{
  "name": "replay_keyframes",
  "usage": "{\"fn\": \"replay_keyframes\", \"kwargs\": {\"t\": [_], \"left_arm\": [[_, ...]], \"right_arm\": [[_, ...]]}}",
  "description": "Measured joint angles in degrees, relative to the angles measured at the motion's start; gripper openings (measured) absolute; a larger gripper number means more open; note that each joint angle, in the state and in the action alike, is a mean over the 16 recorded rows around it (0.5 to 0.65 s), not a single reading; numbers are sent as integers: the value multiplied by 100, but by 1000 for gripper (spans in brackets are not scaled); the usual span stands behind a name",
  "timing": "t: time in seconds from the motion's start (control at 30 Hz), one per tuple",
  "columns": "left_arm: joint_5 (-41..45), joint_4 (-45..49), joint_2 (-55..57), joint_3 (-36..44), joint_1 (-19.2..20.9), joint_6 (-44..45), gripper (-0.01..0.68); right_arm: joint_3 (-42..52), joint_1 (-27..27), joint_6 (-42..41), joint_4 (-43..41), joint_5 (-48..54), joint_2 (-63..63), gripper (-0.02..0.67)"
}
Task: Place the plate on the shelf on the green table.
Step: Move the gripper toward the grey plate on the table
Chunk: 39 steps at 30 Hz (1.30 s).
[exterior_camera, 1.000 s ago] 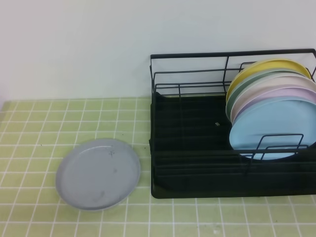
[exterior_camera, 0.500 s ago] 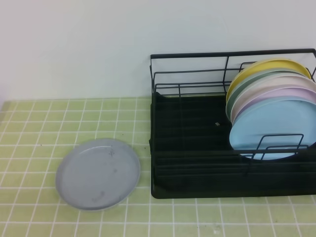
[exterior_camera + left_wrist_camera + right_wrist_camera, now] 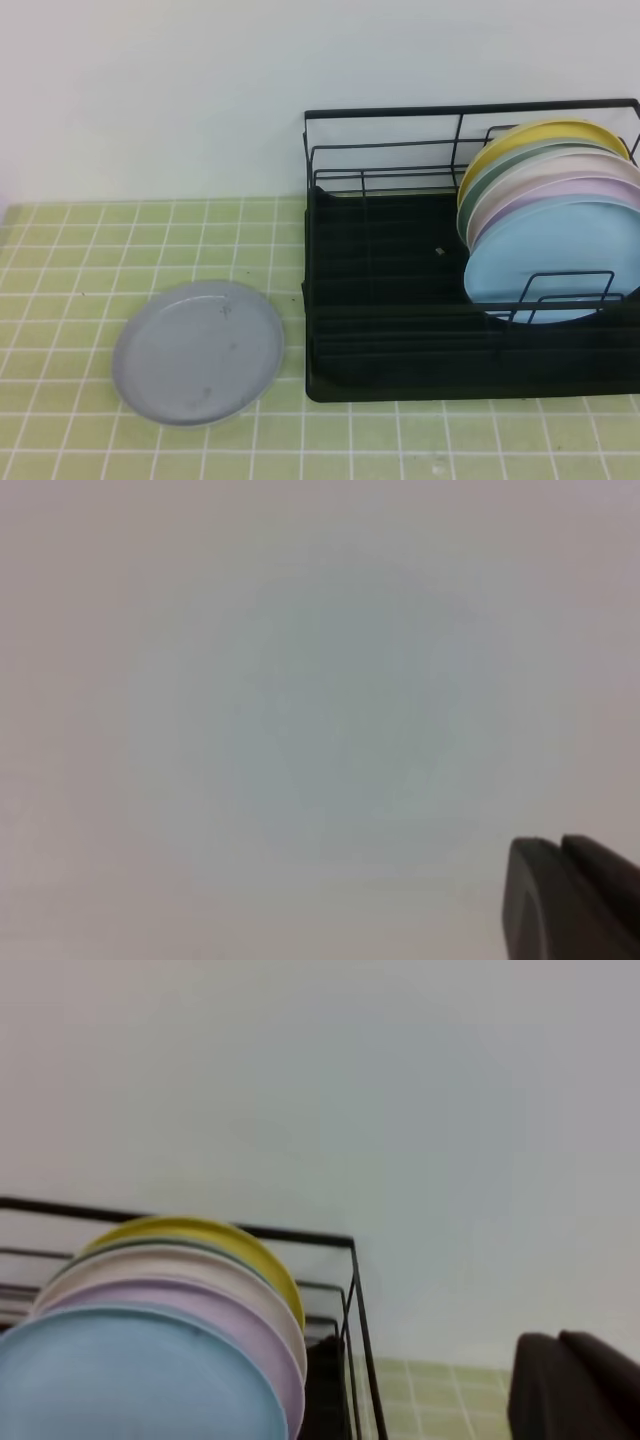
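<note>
Grey plate [image 3: 198,352] lies flat on the green tabletop [image 3: 60,250] beside the shelf [image 3: 400,300]; both pincers closed, empty.

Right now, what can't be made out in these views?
- Rack's right end: cut off by the frame edge in the exterior high view of the shelf.
- Plates behind the light blue plate: only rims show.
- Left wrist view: blank blur, only a dark end effector corner.
- The plate: speck marks too small.

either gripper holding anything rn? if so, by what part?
Nothing held. The grey plate lies flat on the green table, left of the rack; both grippers are shut and off it.
</note>
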Motion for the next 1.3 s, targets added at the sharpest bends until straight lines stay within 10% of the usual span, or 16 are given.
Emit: {"fn": "replay_keyframes", "kwargs": {"t": [0.4, 0.87, 1.3], "left_arm": [[1658, -830, 678, -899, 0, -319, -2], [3928, -906, 4035, -3266, 0, -322, 27], [3854, -818, 6941, -4143, 0, -290, 434]], "right_arm": [[-956, 0, 15, 357, 359, 2307, -1], [-1086, -1, 9, 866, 478, 3064, -1], [-1197, -2, -63, 1043, 1245, 3041, -1]]}}
